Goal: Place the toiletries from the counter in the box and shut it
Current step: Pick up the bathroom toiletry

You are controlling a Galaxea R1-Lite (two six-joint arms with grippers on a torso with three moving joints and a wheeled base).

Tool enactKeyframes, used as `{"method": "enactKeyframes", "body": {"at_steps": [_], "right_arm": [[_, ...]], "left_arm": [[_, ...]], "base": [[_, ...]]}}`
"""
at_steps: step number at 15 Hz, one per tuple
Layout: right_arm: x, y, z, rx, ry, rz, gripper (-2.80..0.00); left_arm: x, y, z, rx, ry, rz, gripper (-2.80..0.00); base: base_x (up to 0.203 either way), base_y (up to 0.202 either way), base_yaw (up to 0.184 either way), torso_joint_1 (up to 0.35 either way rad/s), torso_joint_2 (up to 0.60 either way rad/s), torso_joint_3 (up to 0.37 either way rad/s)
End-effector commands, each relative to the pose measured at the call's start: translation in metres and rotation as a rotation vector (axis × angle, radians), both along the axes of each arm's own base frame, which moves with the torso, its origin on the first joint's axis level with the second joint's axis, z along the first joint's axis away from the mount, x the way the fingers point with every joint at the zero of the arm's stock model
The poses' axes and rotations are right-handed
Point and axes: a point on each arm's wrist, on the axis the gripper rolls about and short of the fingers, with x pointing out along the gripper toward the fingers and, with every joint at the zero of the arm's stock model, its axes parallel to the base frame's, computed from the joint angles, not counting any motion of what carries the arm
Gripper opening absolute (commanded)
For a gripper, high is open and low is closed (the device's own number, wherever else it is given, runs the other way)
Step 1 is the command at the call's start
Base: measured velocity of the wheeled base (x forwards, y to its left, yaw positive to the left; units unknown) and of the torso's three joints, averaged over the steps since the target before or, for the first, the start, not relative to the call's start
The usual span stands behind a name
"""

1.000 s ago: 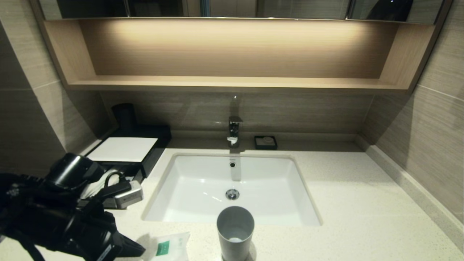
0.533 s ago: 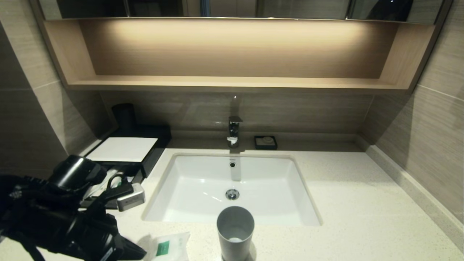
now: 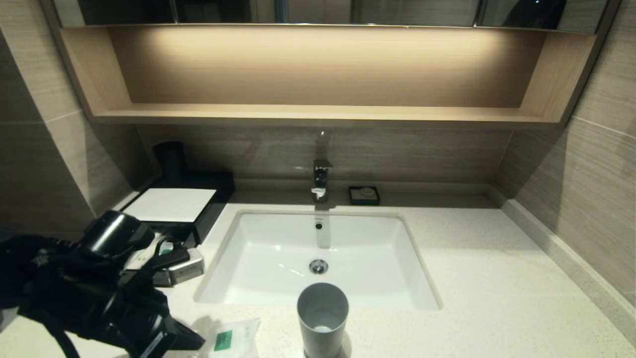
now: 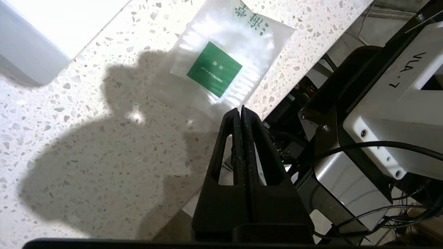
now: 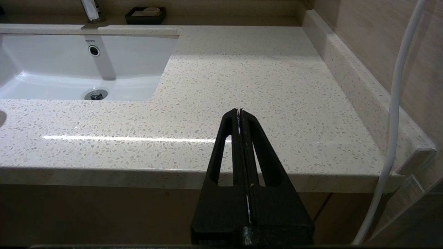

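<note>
**Left gripper closed, packet just ahead**

While the right gripper sits closed and empty off the counter edge, the left gripper hangs closed, holding nothing. The squarish packet lies just beyond its tips on the counter.

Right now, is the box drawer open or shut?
Open: the drawer sticks out from the box, packets visible inside, partly hidden by the left arm.

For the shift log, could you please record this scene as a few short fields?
left gripper: shut, empty, above counter edge beside squarish packet
right gripper: shut, parked off the counter's front edge
box: drawer pulled out, packets inside partly hidden by arm
counter: squarish packet and grey cup near front edge
</note>
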Motion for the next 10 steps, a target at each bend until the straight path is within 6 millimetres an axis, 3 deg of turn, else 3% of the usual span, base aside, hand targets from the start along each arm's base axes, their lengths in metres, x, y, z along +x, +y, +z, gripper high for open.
{"method": "enactKeyframes", "body": {"at_steps": [1,10], "right_arm": [[0.0,0.0,0.0,-0.001,0.002,0.0,-2.8],[0.0,0.0,0.0,0.0,0.002,0.0,-2.8]], "left_arm": [[0.007,-0.001,-0.007,0.003,0.022,-0.003,-2.8],[0.028,-0.006,-0.02,0.003,-0.01,-0.011,-2.8]], "base": [[0.0,0.0,0.0,0.0,0.0,0.0],[0.0,0.0,0.0,0.0,0.0,0.0]]}}
